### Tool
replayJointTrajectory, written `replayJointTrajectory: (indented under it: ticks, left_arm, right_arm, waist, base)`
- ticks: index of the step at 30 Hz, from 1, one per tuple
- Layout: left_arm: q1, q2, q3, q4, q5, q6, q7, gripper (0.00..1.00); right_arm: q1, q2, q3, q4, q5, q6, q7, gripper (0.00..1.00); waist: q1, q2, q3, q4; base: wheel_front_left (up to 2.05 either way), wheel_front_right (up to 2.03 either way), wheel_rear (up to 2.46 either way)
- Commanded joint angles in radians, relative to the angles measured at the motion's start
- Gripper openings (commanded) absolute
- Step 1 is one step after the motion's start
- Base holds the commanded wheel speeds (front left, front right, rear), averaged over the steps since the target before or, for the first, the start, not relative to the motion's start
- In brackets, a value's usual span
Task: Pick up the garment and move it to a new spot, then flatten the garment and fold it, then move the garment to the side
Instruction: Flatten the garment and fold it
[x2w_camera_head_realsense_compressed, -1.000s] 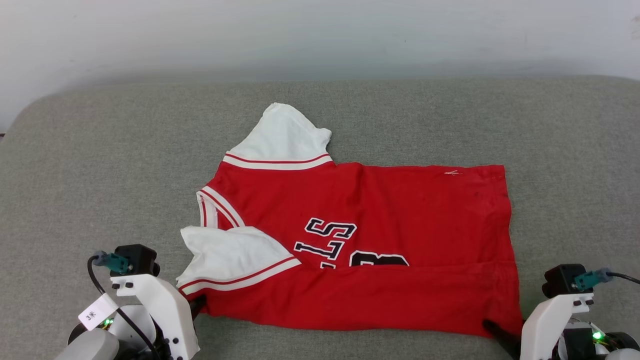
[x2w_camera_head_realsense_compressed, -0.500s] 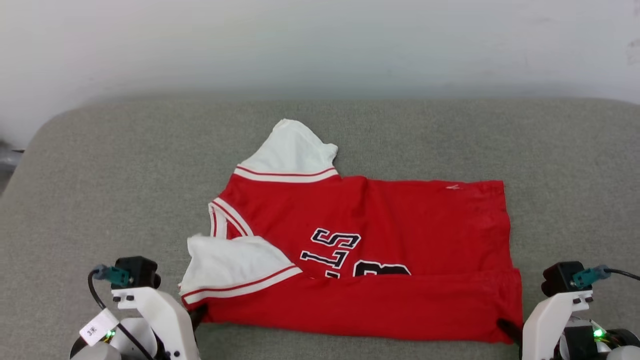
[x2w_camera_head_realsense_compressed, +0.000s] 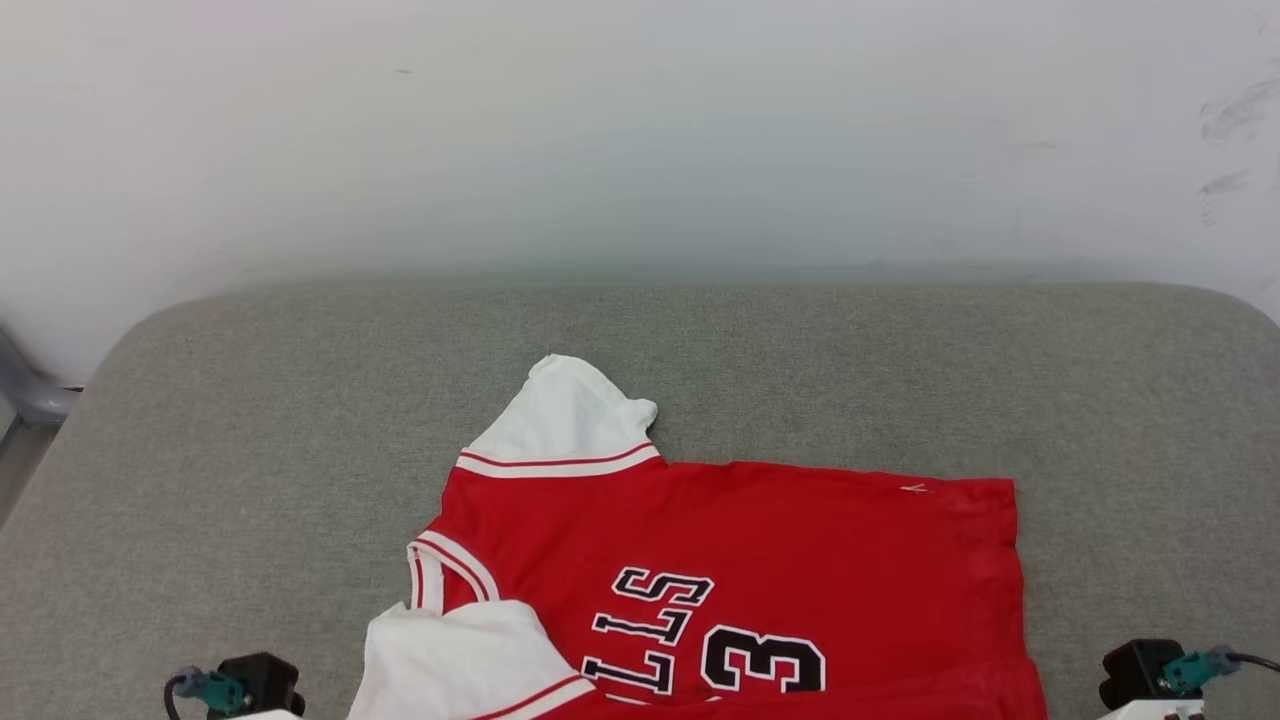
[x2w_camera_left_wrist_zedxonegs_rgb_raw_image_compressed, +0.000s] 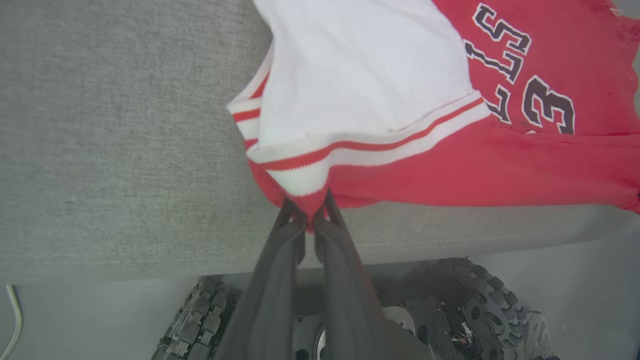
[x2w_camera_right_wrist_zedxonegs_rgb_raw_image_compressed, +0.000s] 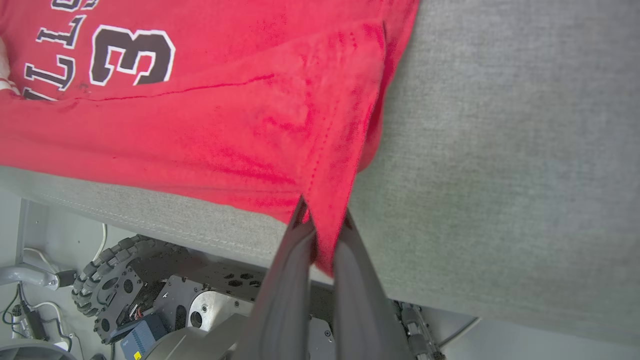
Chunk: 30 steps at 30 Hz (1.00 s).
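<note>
Left pincer (x2w_camera_left_wrist_zedxonegs_rgb_raw_image_compressed: 311, 220) and right pincer (x2w_camera_right_wrist_zedxonegs_rgb_raw_image_compressed: 322, 225) each clench a jersey (x2w_camera_head_realsense_compressed: 760, 540) corner; shallow bites may slip under pull.

Seemingly a lab: padded table (x2w_camera_head_realsense_compressed: 250, 420), bare wall (x2w_camera_head_realsense_compressed: 640, 130).

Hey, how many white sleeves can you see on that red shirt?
2. One sleeve lies flat on the grey cushion at the red shirt's far edge; the other sleeve lies across its near left corner. None seems hidden.
</note>
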Motion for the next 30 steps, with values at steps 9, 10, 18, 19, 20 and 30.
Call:
replayJointTrajectory:
  ticks: [9, 10, 18, 19, 20, 30]
  left_arm:
    - [0.018, -0.08, -0.016, 0.11, -0.028, -0.026, -0.031, 1.0]
    - [0.009, -0.088, -0.015, 0.122, -0.024, -0.031, -0.039, 1.0]
    - [-0.066, -0.087, 0.021, 0.146, 0.057, -0.022, -0.158, 1.0]
    - [-0.079, -0.084, 0.025, 0.146, 0.078, -0.014, -0.183, 1.0]
    - [-0.088, -0.093, 0.025, 0.14, 0.089, -0.009, -0.2, 1.0]
    - [-0.251, -0.126, 0.043, 0.141, 0.229, -0.04, -0.383, 1.0]
  right_arm:
    - [0.056, 0.067, -0.032, 0.052, -0.013, -0.001, -0.078, 1.0]
    - [0.055, 0.067, -0.029, 0.055, -0.018, -0.001, -0.101, 1.0]
    - [0.016, 0.075, -0.022, -0.021, -0.068, -0.001, -0.394, 1.0]
    - [0.009, 0.077, -0.023, -0.034, -0.083, -0.001, -0.431, 1.0]
    - [0.003, 0.083, -0.027, -0.047, -0.096, -0.001, -0.466, 1.0]
    - [-0.065, 0.14, -0.078, -0.203, -0.235, -0.001, -0.651, 1.0]
  waist:
    - [0.0001, 0.0, 0.006, -0.003]
    - [0.0001, 0.0, 0.007, -0.003]
    - [0.0001, 0.0, 0.007, -0.014]
    - [0.0001, 0.0, 0.006, -0.015]
    - [0.0001, 0.0, 0.006, -0.018]
    - [0.0001, 0.0, 0.059, -0.049]
  base:
    - [0.0, 0.0, 0.0]
    - [0.0, 0.0, 0.0]
    - [0.0, 0.0, 0.0]
    - [0.0, 0.0, 0.0]
    - [0.0, 0.0, 0.0]
    - [0.0, 0.0, 0.0]
